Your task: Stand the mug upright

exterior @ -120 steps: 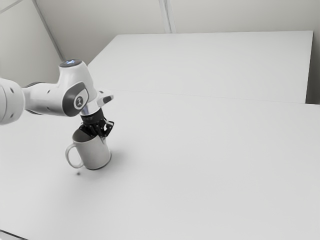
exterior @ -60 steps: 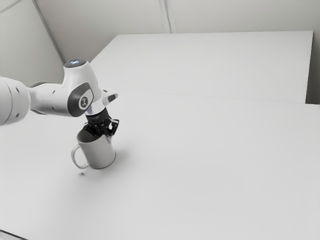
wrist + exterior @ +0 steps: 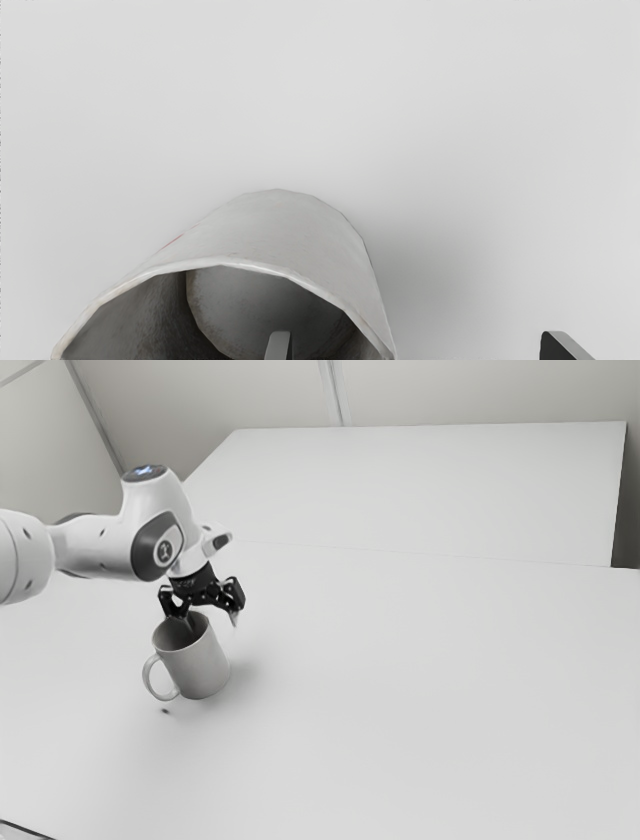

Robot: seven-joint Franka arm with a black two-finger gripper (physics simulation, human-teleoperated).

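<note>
Just above the mug, the gripper [image 3: 213, 622] is open, its two fingers wide apart. The light grey mug [image 3: 200, 665] rests on the table with its mouth up and its handle toward the exterior view's left. Its body leans a little in that view; whether it stands fully upright I cannot tell. In the wrist view, the gripper [image 3: 422, 346] has one finger over the mouth of the mug [image 3: 285, 225] and the other outside the wall, with a gap between that finger and the mug. The handle is hidden there.
A white table [image 3: 400, 690] surrounds the mug. Behind it is another pale flat surface [image 3: 420, 490]. A small dark spot [image 3: 165, 711] lies on the table by the handle. A dark-edged object [image 3: 25, 830] shows at the exterior view's lower left corner.
The mug and gripper first shifted slightly toward the exterior view's right. Since then the fingers have spread and let go of the mug wall, and the hand has risen a little; the mug stays there.
</note>
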